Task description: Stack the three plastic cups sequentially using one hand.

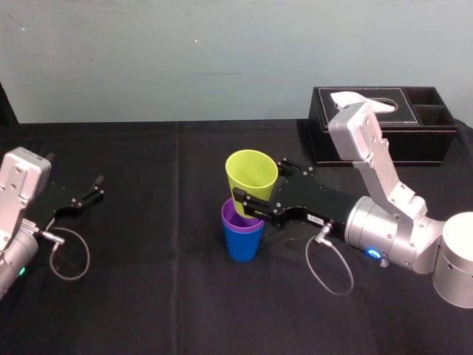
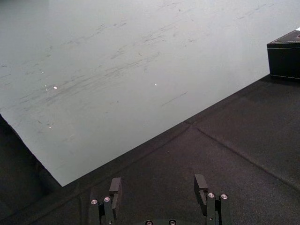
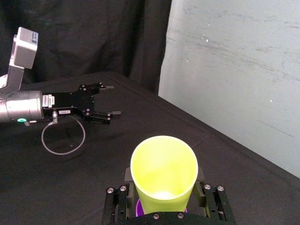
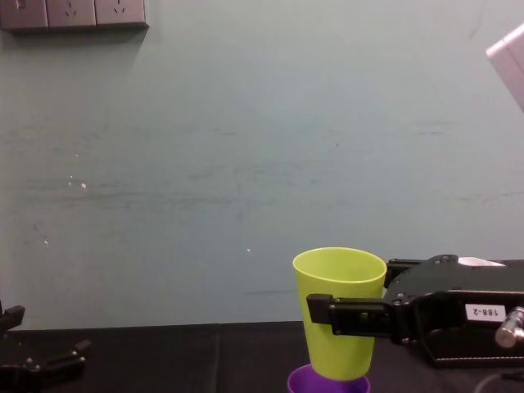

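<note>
Right gripper (image 1: 263,183): pinching yellow-green cup (image 1: 251,171), upright, directly above purple cup (image 1: 233,216) nested in blue cup (image 1: 242,240), mid-tabletop (image 1: 148,296); base at purple rim. Left gripper (image 1: 90,191): spread, parked far left.

A black tissue box (image 1: 421,144) stood at the far right of the black-clothed worktop (image 1: 148,281), a white tissue (image 1: 366,99) poking from its top. Behind rose a pale green wall (image 1: 185,52) bearing grey sockets (image 4: 74,14).
</note>
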